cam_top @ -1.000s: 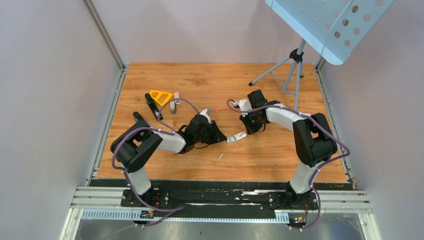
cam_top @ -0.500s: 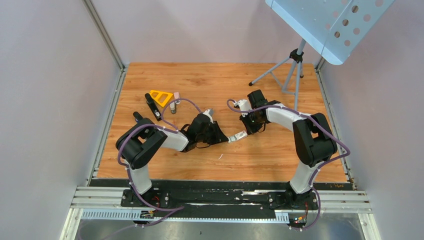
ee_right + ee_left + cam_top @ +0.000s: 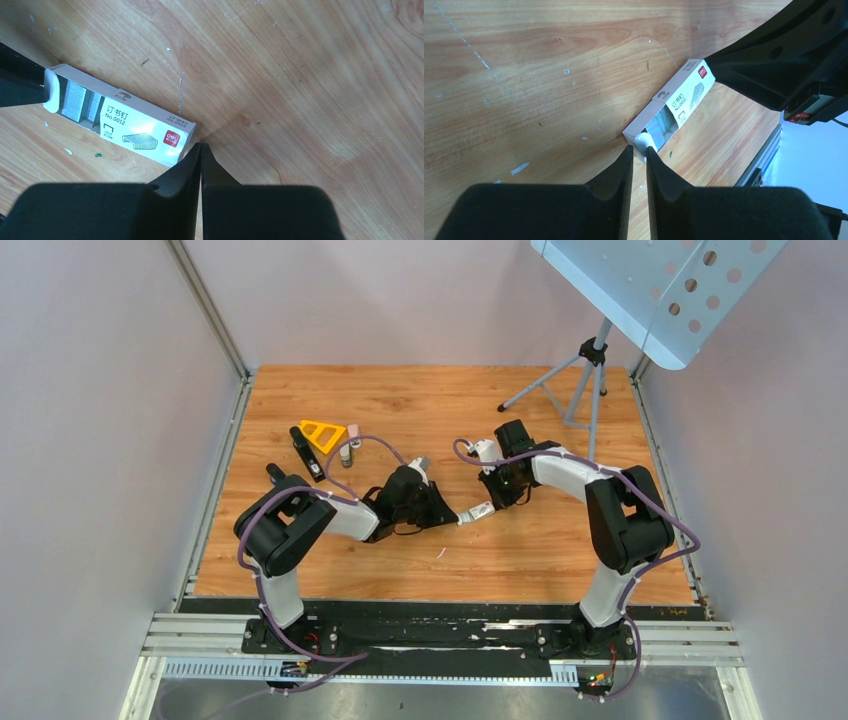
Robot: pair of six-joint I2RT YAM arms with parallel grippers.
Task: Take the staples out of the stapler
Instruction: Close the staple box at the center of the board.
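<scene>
Stapler [image 3: 308, 455] out on the far left of the table, lying just beside the yellow triangle [image 3: 322, 433], and neither arm is anywhere near it. Both are busy mid-table on the little white staple box [image 3: 135, 127]. Left gripper [image 3: 639, 150] is down to a narrow slit, and the box's open end flap looks pinched between its tips. Right gripper [image 3: 201, 147] is fully closed on nothing, its tips pressed to the table right at the box's red-logo end. Silvery strips [image 3: 75, 100] show through the box's cut-out.

Here's what matters for the job itself: the stapler lies behind and to the left of the left gripper, past that arm's own elbow. Its long axis runs from far-left towards near-right. Left arm is clearly the nearer one, while the right would have to cross the whole table. Whether the stapler has staples in it can't be made out from above, since it's small and dark. My read is that any reach needs the left wrist swung back round and lined up across that slim body
</scene>
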